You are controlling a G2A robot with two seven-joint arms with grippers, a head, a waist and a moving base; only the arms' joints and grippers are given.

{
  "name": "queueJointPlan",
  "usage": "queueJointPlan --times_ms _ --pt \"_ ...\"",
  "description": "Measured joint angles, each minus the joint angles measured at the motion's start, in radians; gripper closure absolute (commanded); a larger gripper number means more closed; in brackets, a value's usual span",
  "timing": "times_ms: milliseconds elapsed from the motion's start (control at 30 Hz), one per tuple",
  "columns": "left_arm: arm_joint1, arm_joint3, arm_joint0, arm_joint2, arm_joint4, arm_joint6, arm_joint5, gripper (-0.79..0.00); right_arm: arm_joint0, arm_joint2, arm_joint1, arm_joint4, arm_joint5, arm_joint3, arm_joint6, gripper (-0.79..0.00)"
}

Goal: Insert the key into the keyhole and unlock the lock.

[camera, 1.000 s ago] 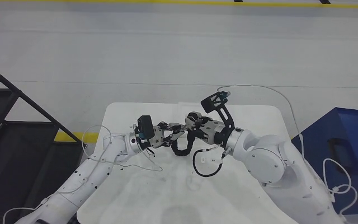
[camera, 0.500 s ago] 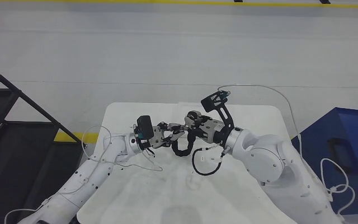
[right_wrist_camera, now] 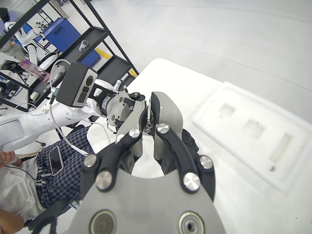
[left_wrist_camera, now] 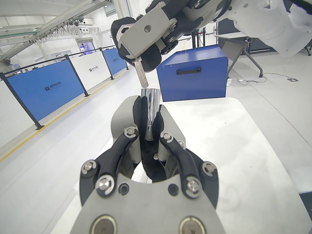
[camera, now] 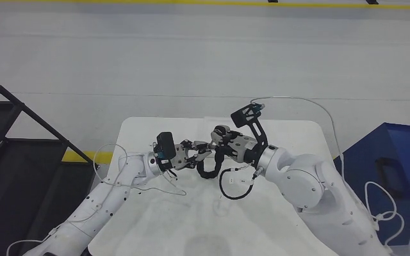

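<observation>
Above the white table (camera: pixel 192 224) the two grippers meet tip to tip. My left gripper (left_wrist_camera: pixel 147 108) is shut on a shiny metal lock cylinder (left_wrist_camera: pixel 150 103) that stands up between its pads. My right gripper (left_wrist_camera: pixel 136 54) is shut on a silver key (left_wrist_camera: pixel 141 74). The key's blade points down at the lock's top face, its tip just short of it and slightly off to one side. In the top view the left gripper (camera: pixel 194 154) and the right gripper (camera: pixel 218 142) are nearly touching. In the right wrist view the key shows edge-on between my right gripper's pads.
A white foam tray (right_wrist_camera: pixel 243 127) with rectangular recesses lies on the table beyond the right gripper. Black cable loops (camera: pixel 208 169) hang below the grippers. A blue box (left_wrist_camera: pixel 192 74) stands off the table's right side, a black rack (camera: pixel 25 128) off its left.
The right arm has shifted very slightly toward the left gripper. Both grippers keep their hold.
</observation>
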Motion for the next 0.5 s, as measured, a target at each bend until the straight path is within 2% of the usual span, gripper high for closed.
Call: queueJointPlan --times_ms 500 --pt "-0.015 0.012 0.003 -0.008 0.014 0.014 -0.005 0.000 -0.012 0.005 -0.007 0.014 -0.011 0.009 0.009 0.000"
